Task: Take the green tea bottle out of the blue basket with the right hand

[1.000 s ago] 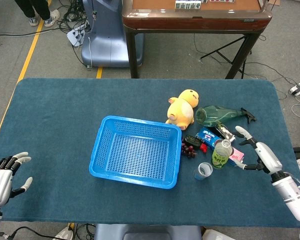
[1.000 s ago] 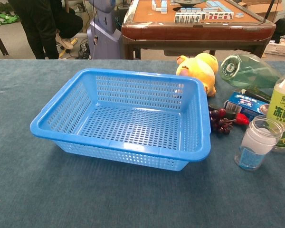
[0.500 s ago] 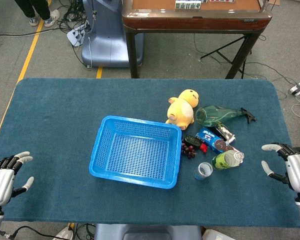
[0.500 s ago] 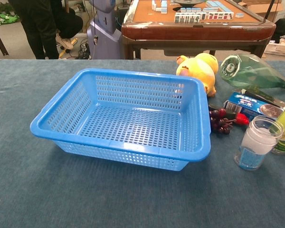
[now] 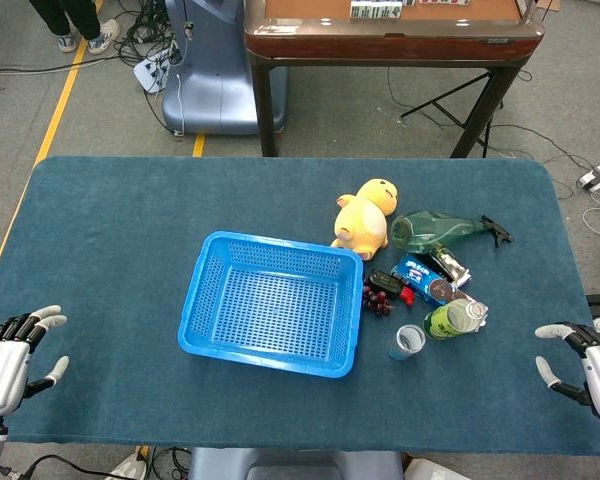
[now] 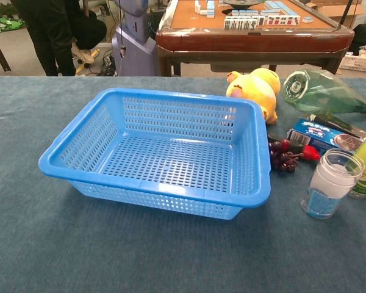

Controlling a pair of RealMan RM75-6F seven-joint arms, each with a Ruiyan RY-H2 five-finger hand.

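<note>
Only the head view shows both hands, left hand point(image 5: 5, 352) and right hand point(image 5: 592, 362), fingers apart, empty.

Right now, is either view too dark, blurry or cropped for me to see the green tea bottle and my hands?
Head view: even light, sharp; green tea bottle lies whole beside the blue basket, left hand and right hand cut by the frame edges. Chest view: sharp, but the bottle is cropped at the right edge; no hands.
</note>
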